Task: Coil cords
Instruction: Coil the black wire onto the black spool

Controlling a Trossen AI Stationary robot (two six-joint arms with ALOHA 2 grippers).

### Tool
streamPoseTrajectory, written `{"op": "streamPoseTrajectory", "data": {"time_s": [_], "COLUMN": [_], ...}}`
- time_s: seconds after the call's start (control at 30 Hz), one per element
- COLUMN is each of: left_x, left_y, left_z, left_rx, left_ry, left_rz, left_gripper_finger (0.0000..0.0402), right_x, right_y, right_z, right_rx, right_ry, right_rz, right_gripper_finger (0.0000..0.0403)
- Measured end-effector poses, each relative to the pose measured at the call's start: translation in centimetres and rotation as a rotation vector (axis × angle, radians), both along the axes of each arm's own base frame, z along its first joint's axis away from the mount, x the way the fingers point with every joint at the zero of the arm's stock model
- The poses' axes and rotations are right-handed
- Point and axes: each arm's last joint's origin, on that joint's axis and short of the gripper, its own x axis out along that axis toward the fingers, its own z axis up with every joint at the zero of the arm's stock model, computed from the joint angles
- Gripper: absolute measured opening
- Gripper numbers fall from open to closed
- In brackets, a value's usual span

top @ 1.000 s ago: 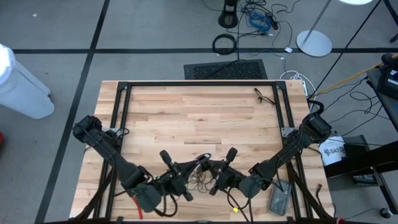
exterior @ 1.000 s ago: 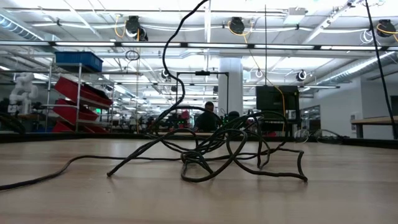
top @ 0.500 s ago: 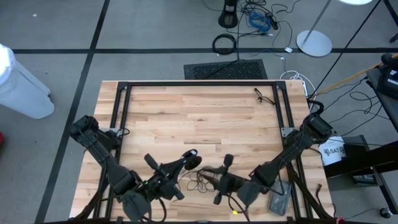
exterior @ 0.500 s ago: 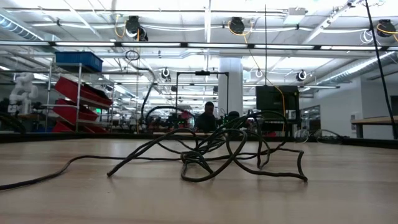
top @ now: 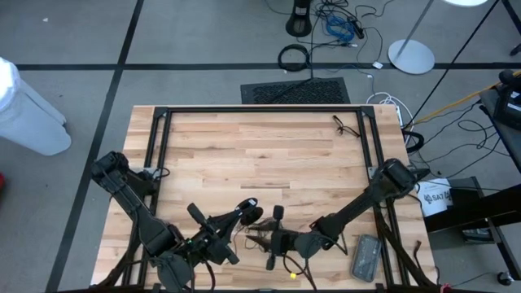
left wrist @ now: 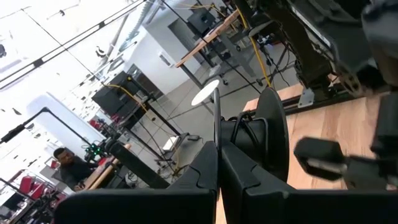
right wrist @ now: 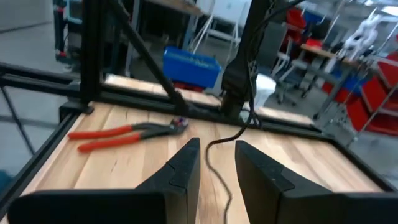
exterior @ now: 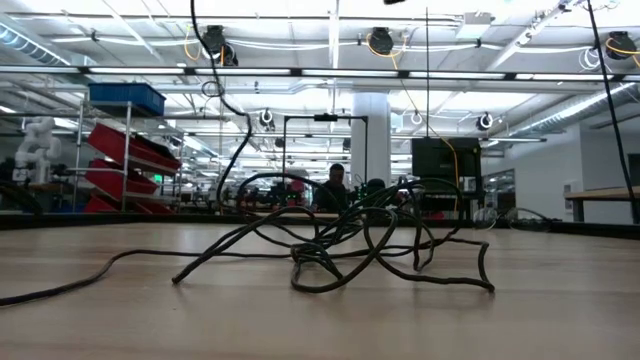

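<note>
The wooden worktop (top: 260, 155) takes most of the place, and a black metal frame (top: 159, 122) stands along its edges. Both dark arms come in from the near side and meet low in the middle of the near edge.

The left arm (top: 134, 203) reaches inward from the left. Its claw (top: 244, 215) is clenched: in the left wrist view the two fingers (left wrist: 199, 171) press flat together, and the thin rim of a black spool stands up from between them, so this claw is grasping the spool. In the low view a strand of the cord rises steeply from the heap and leaves the picture at the top.

The right arm (top: 358, 203) stretches in from the right. Its claw (top: 273, 238) is just beside the left one and is released. The right wrist view shows its fingers (right wrist: 180, 174) apart, with a strand lying in the gap and touching neither of them.

A flat grey box (top: 364, 257) lies at the near right corner. Pliers (right wrist: 124, 134) with orange handles lie on the wood close to the frame.

The cord (exterior: 340, 245) is a loose black tangle on the worktop between the two claws, near the near edge. The black spool sits at the left claw's tips.
</note>
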Motion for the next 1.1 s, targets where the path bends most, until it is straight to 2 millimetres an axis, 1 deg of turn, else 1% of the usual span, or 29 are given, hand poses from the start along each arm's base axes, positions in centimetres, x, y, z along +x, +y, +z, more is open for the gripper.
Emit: {"op": "streamPoseTrajectory", "data": {"time_s": [0.13, 0.4, 0.5, 0.63, 0.77, 1.1], "left_x": [0.0, 0.0, 0.0, 0.0, 0.0, 0.0], "left_y": [0.0, -0.1, -0.1, -0.1, -0.1, -0.1], "left_z": [0.0, 0.0, 0.0, 0.0, 0.0, 0.0], "left_rx": [-0.001, -0.003, -0.004, -0.004, -0.004, -0.004], "left_ry": [0.001, 0.003, 0.003, 0.003, 0.003, 0.003], "left_rz": [-0.011, -0.026, -0.027, -0.028, -0.028, -0.028], "left_gripper_finger": [0.0002, 0.0002, 0.0002, 0.0002, 0.0002, 0.0002], "right_x": [0.6, 0.7, 1.0, 1.4, 1.7, 1.5], "right_y": [0.0, 0.0, -0.4, -1.0, -1.4, -1.2], "right_z": [-0.8, -0.6, -0.7, -0.7, -0.7, -1.0], "right_rx": [-0.001, 0.003, 0.017, 0.047, 0.06, 0.043], "right_ry": [-0.063, -0.099, -0.095, -0.104, -0.104, -0.078], "right_rz": [-0.007, -0.011, -0.016, 0.038, 0.045, 0.023], "right_gripper_finger": [0.0089, 0.0089, 0.0089, 0.0089, 0.0089, 0.0089]}}
